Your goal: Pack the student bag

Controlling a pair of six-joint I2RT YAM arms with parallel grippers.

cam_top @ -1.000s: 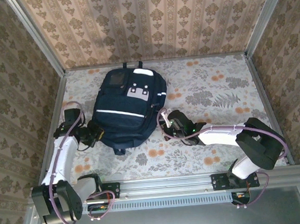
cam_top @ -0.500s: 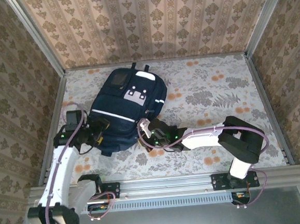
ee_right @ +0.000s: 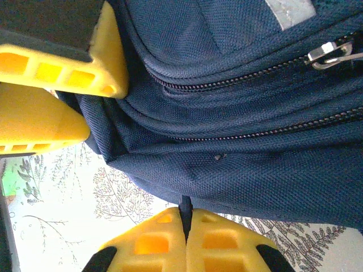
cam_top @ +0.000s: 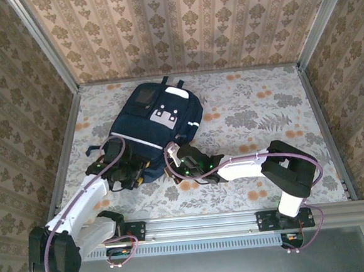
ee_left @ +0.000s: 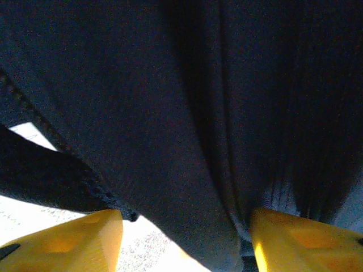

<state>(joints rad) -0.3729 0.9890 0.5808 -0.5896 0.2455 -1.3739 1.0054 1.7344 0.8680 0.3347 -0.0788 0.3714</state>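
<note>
The student bag (cam_top: 156,122) lies flat on the desk (cam_top: 263,123). It is in the left half, with its top toward the far edge and its bottom toward the near edge. The left hand (cam_top: 127,172) sits at the bag's bottom edge, on the side nearer the desk's left edge. The right hand (cam_top: 173,157) sits at the bag's other bottom corner. I think both hands go low on the bag so they can hold it there while it is made ready for packing.

From the left wrist, the left hand's two yellow fingers (ee_left: 74,238) stand apart. Dark bag cloth hangs down into the gap between them. A bit of bright desk shows next to one finger, so the hand is not squeezing. I think it is open like this so it can take a fold of cloth.

From the right wrist, the right hand's fingers are pressed together. A thin dark bit of the bag's edge goes into the crack between them, so it looks like this hand is pinching the bag. That may be to stop the bag from sliding. The two zips (ee_right: 238,79) seen here are shut, and a silver zip pull (ee_right: 332,52) lies near the top. So I think the bag must be opened before anything goes in. The left hand's fingers show here too, apart around the bag's corner.
</note>
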